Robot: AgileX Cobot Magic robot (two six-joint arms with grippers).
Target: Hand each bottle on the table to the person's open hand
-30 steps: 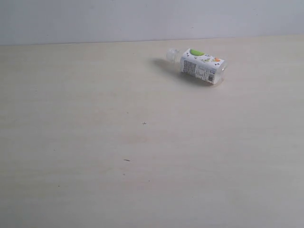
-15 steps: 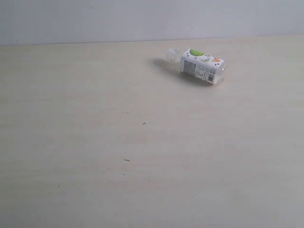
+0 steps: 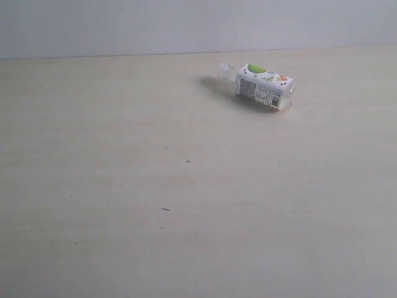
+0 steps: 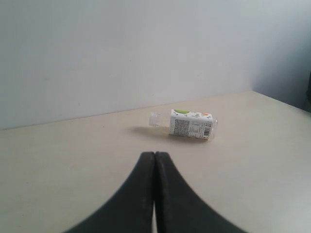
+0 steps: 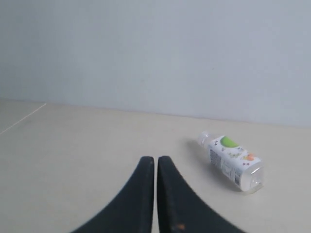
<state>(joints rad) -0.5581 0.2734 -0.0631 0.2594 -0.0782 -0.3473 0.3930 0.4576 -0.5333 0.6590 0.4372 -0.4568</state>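
One small clear bottle (image 3: 260, 86) with a green-and-white label lies on its side at the back right of the pale table (image 3: 124, 186), its cap pointing left. The same bottle (image 4: 188, 124) lies well beyond my left gripper (image 4: 154, 155), whose black jaws are pressed together on nothing. It also lies as the bottle (image 5: 232, 161) off to one side of my right gripper (image 5: 155, 160), whose jaws are shut and empty. Neither gripper shows in the exterior view. The person's open hand is out of view.
A plain pale wall (image 3: 186, 25) runs along the table's far edge. A few tiny dark specks (image 3: 165, 209) mark the tabletop.
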